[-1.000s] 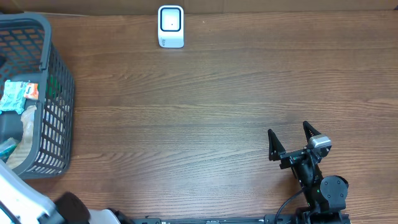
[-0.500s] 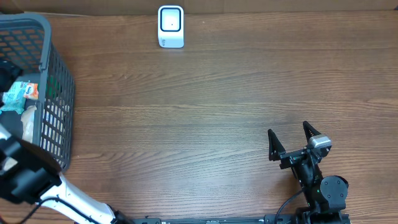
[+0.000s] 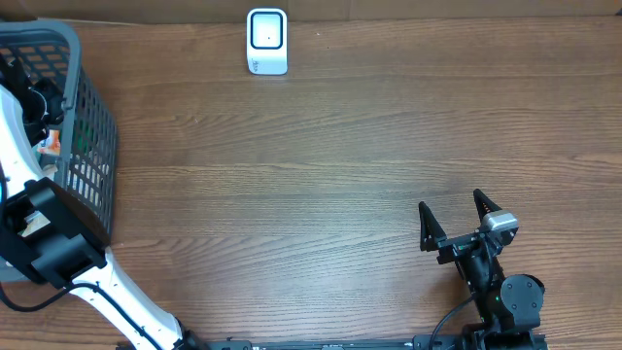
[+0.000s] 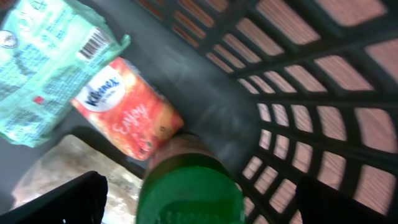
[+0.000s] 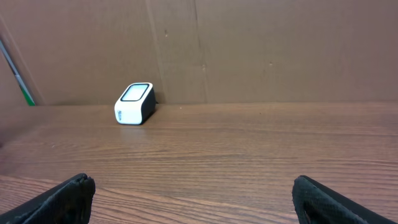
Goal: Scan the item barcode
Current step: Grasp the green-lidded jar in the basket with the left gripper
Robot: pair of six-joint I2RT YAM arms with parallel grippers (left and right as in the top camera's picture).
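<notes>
Several items lie in the dark grey basket (image 3: 94, 146) at the table's left. In the left wrist view I see a green-capped bottle (image 4: 189, 190), an orange Kleenex pack (image 4: 127, 106) and a mint-green packet (image 4: 43, 68) with a barcode showing. My left gripper (image 4: 199, 205) is inside the basket (image 4: 292, 81), open, with the green cap between its spread fingers and not gripped. From above, the left gripper (image 3: 34, 92) sits in the basket's back half, by its right wall. The white scanner (image 3: 266, 41) stands at the table's back edge. My right gripper (image 3: 453, 219) rests open and empty at the front right.
The basket's lattice wall (image 4: 323, 124) runs close on the right of the left gripper. In the right wrist view the scanner (image 5: 134, 103) stands far ahead on the left against a brown cardboard wall (image 5: 249, 50).
The left arm has swung from the bottom-left corner up into the basket, bringing its gripper down over the items. The right arm has not moved.
</notes>
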